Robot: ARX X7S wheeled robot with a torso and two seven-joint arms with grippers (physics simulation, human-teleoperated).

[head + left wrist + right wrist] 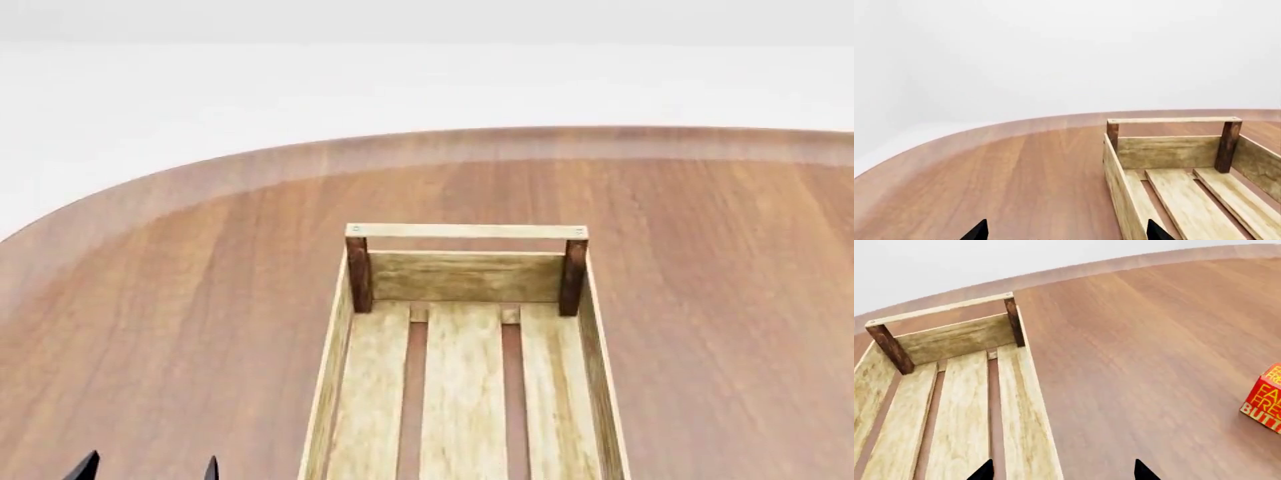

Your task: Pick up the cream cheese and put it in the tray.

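The tray (463, 276) is a long open crate of light wooden slats with dark brown corner posts, lying on the table in front of me; it holds nothing that I can see. It also shows in the left wrist view (1167, 152) and the right wrist view (954, 337). The cream cheese is not in any view. My left gripper (147, 468) is open and empty, low over the table left of the tray; its tips show in its wrist view (1066, 231). My right gripper (1062, 471) is open and empty over the tray's right wall. It is out of the head view.
A red-orange butter box (1264, 400) stands on the table to the right of the tray, cut by the frame edge. The round brown wooden table (187, 260) curves away at the far left, with white floor beyond its edge.
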